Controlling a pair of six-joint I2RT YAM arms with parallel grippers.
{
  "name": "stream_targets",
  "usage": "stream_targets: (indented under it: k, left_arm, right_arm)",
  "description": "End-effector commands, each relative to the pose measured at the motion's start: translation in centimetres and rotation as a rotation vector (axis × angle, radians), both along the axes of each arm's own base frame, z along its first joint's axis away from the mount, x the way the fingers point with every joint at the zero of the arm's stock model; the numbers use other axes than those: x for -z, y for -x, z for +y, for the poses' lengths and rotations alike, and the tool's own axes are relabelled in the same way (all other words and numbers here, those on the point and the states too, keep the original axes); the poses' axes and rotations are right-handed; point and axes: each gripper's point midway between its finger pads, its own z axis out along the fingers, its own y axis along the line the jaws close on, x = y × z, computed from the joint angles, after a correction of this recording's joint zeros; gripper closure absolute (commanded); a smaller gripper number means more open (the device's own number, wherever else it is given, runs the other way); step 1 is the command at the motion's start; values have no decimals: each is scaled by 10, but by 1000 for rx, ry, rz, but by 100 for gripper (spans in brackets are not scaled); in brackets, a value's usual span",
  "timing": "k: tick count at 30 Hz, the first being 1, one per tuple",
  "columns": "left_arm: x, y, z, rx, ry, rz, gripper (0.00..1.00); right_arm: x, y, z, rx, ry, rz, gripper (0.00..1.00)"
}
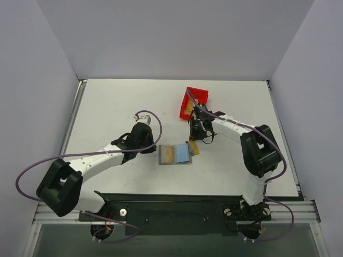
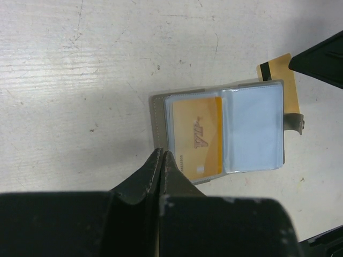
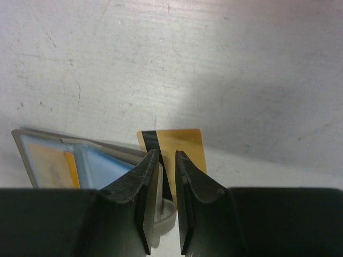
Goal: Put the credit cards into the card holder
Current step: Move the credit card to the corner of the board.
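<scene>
At the near left corner of the white worktop (image 1: 118, 107), the left arm rises from its base, folds at a black elbow and reaches rightwards toward the middle, wrist bent down. The left gripper (image 2: 161, 155) is closed tight with nothing between its fingers. Its tips hover above the left edge of the grey, squarish fabric card holder (image 2: 158, 118).

The card holder lies opened flat near the middle of the worktop, a little toward the near edge. Its left clear pocket holds one flat gold-tan plastic card (image 2: 198, 136). Its right clear pocket (image 2: 253, 127) shows only the bluish lining. A lighter grey closing tab (image 2: 293, 122) sticks out of its right edge.

A second gold-tan card (image 2: 278, 69), black-striped along one side, lies flat at the holder's far right corner, one end hidden at the holder's edge. The right gripper (image 3: 167, 156) points down over this card, its fingers a narrow slit apart and clamped on nothing. Whether the tips touch the card cannot be told.

Beyond it, toward the far edge, a small red plastic bin (image 1: 199, 95) holds a further gold-tan card (image 1: 187, 110). The right arm climbs from its base at the near right corner, bends at its elbow and stretches leftwards to the gripper.
</scene>
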Motion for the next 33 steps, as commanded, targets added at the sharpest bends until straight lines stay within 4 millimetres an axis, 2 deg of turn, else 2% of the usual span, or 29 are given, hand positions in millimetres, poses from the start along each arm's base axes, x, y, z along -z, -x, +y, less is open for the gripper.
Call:
stream_targets:
  k: [1, 7, 12, 17, 27, 29, 33]
  left_arm:
    - [-19, -4, -6, 20, 28, -47, 100]
    - [-20, -4, -5, 23, 26, -49, 100]
    - [-19, -4, -5, 29, 17, -47, 100]
    - [-15, -3, -7, 36, 20, -34, 100]
    - [-11, -4, -9, 41, 21, -28, 100]
    - [-10, -4, -9, 38, 23, -26, 100]
    - [-9, -3, -9, 38, 29, -22, 100]
  right_arm:
    - [-5, -22, 12, -12, -4, -34, 85]
    - [4, -34, 18, -11, -6, -42, 88]
    - [19, -29, 19, -23, 8, 6, 92]
    - [31, -7, 13, -45, 56, 58, 94]
    - [42, 58, -28, -22, 264, 154, 98]
    - [44, 65, -35, -3, 294, 166, 98]
    - [47, 84, -37, -2, 307, 208, 98]
